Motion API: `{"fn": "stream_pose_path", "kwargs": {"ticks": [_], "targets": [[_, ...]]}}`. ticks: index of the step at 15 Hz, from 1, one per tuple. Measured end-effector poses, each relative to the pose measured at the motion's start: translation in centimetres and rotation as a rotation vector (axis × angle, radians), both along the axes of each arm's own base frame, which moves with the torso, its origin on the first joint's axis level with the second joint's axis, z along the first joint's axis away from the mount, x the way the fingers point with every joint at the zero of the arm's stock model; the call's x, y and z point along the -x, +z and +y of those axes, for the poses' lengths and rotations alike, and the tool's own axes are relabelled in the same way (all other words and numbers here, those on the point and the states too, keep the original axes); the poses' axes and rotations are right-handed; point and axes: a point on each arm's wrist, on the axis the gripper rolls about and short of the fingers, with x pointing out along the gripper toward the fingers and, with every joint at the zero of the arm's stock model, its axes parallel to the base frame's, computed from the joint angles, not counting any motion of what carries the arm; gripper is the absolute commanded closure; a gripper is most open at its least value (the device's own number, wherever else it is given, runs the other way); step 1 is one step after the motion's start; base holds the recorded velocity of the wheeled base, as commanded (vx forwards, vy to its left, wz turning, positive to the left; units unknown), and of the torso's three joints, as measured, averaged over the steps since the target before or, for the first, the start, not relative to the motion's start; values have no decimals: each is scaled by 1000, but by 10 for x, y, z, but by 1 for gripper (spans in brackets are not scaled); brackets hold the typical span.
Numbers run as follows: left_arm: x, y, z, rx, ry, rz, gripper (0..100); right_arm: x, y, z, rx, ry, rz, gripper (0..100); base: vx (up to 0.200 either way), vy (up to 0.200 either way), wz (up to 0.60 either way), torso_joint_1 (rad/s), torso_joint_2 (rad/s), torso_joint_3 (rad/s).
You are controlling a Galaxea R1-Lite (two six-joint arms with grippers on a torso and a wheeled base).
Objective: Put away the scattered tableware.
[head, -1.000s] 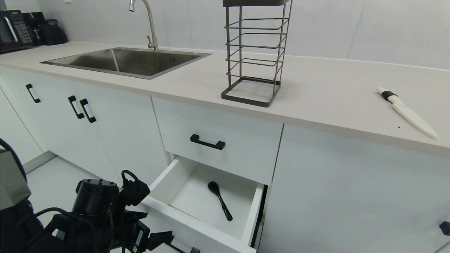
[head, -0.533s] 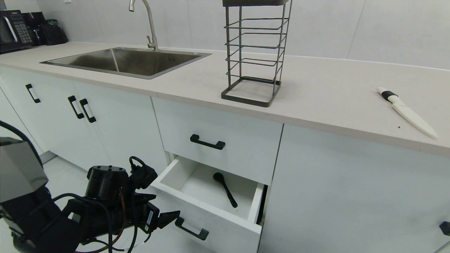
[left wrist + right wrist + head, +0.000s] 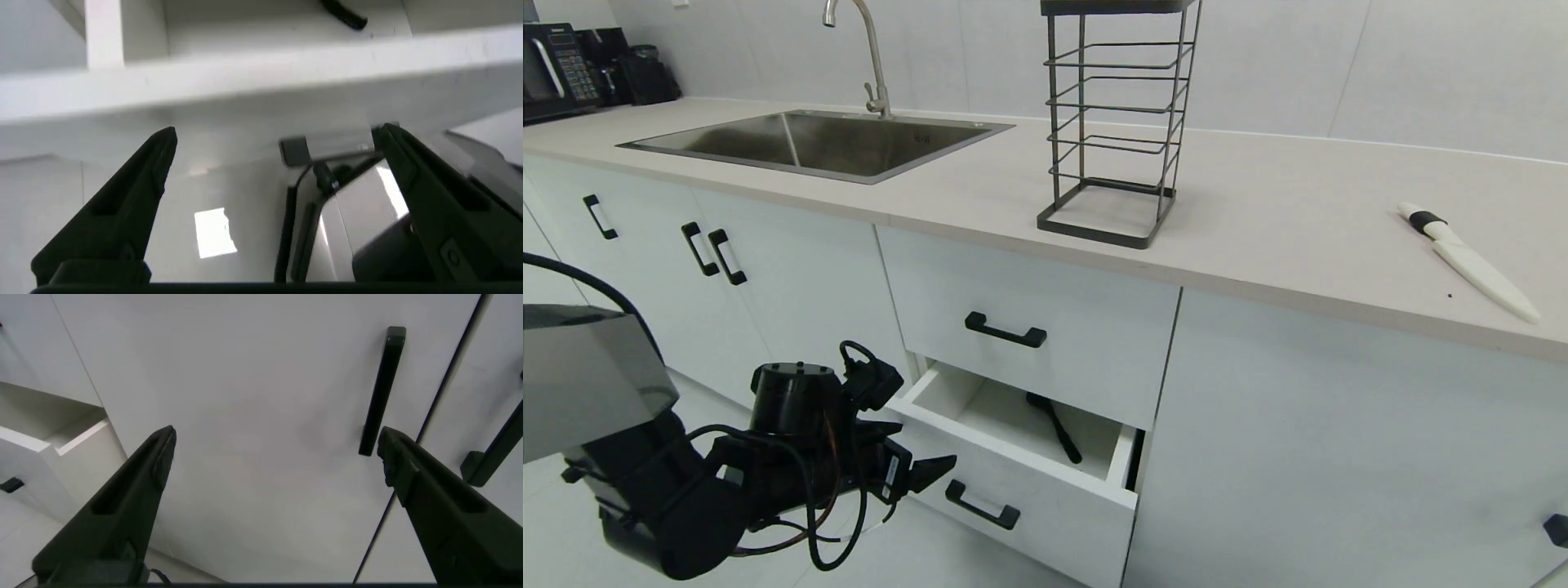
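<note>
Head view has the black spoon (image 3: 1055, 429) at 6 o'clock, inside the half-open lower drawer (image 3: 1070, 514). Its far end is hidden under the upper drawer front (image 3: 1086, 351), and the left wrist view cuts it down to a short dark piece. Left jaws stand wide apart and empty at 7 o'clock, just before the lower drawer. Right jaws are also wide apart and empty, facing a white cabinet door (image 3: 245, 416). A white knife (image 3: 1470, 261) lies on the table (image 3: 1258, 204) at 3 o'clock.
</note>
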Motion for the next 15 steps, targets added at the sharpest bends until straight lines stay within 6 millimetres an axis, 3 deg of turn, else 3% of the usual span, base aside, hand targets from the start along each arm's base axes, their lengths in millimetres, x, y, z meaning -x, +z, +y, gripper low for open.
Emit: {"fn": "stream_pose_path", "kwargs": {"ticks": [10, 15], "targets": [[-46, -14, -13, 52, 19, -104, 0, 0, 0, 0, -1, 0, 0, 0, 0, 0, 0, 0, 0, 0], [-56, -23, -16, 53, 18, -104, 0, 0, 0, 0, 0, 0, 0, 0, 0, 0, 0, 0, 0, 0]]}}
